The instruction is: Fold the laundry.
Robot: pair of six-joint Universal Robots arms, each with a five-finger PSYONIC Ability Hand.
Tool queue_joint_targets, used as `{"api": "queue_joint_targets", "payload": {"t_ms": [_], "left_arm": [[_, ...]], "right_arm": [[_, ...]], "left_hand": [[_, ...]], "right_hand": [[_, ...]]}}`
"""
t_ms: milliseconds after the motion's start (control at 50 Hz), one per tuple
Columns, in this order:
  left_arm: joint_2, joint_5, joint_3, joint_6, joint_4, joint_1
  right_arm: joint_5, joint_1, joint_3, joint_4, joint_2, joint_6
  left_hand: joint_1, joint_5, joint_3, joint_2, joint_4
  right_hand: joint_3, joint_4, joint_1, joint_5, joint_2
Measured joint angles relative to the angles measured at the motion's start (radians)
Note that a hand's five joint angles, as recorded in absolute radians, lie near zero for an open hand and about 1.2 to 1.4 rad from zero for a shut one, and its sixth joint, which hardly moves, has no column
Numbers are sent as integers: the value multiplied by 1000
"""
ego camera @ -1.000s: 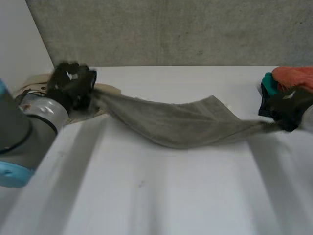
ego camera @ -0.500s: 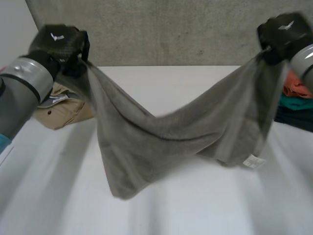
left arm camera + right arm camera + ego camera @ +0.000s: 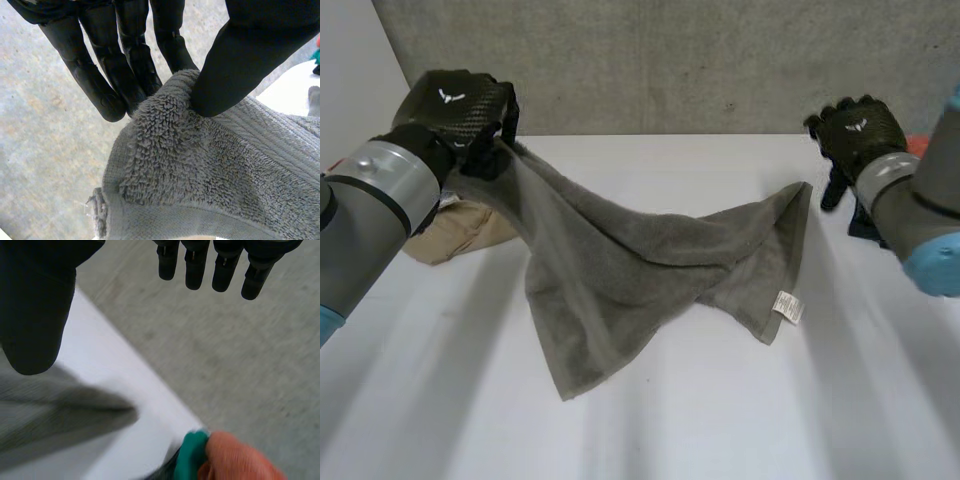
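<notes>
The left hand (image 3: 455, 105) is raised over the far left of the table (image 3: 720, 420), thumb and fingers pinching one corner of the grey towel (image 3: 620, 260). The right hand (image 3: 855, 130) is at the far right with its fingers spread and holding nothing. The towel's right corner is near it but clear of it. From the pinch the towel sags across the middle of the table, twisted, and its lower end seems to rest on the surface.

With one corner held, the main risk is that the towel swings or drags into a heap if the left hand moves before the right takes hold. The pinch is narrow, so a pull could slip the corner free. A reach by the right hand could also snag the orange and teal clothes (image 3: 215, 457) piled beside it. A beige garment (image 3: 460, 235) lies under the left hand.

A white label (image 3: 786, 306) hangs from the towel's near right edge, its print too small to read. Each hand carries a small white mark without legible letters.
</notes>
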Motion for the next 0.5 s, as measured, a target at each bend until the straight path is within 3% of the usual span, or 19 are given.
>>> {"api": "queue_joint_targets", "payload": {"t_ms": [80, 200, 320, 360, 420, 440, 500], "left_arm": [[25, -1, 12, -14, -3, -12], [53, -1, 30, -34, -4, -36], [80, -1, 80, -49, -9, -72], [91, 0, 104, -50, -18, -85], [103, 1, 121, -49, -28, -95], [116, 3, 136, -49, -38, -102], [131, 4, 149, -49, -45, -107]], "right_arm": [[-20, -10, 89, 259, -103, 6], [-53, -11, 197, 376, -163, 79], [-83, -12, 263, 234, -164, 188], [-98, -18, 253, 120, -134, 196], [-119, -24, 230, 42, -101, 176], [-165, -30, 183, -40, -40, 120], [-221, -33, 116, -58, 35, 37]], "left_hand": [[0, 0, 0, 0, 0], [0, 0, 0, 0, 0], [0, 0, 0, 0, 0], [0, 0, 0, 0, 0], [0, 0, 0, 0, 0], [0, 0, 0, 0, 0], [0, 0, 0, 0, 0]], "right_hand": [[0, 0, 0, 0, 0], [0, 0, 0, 0, 0], [0, 0, 0, 0, 0], [0, 0, 0, 0, 0], [0, 0, 0, 0, 0], [0, 0, 0, 0, 0], [0, 0, 0, 0, 0]]}}
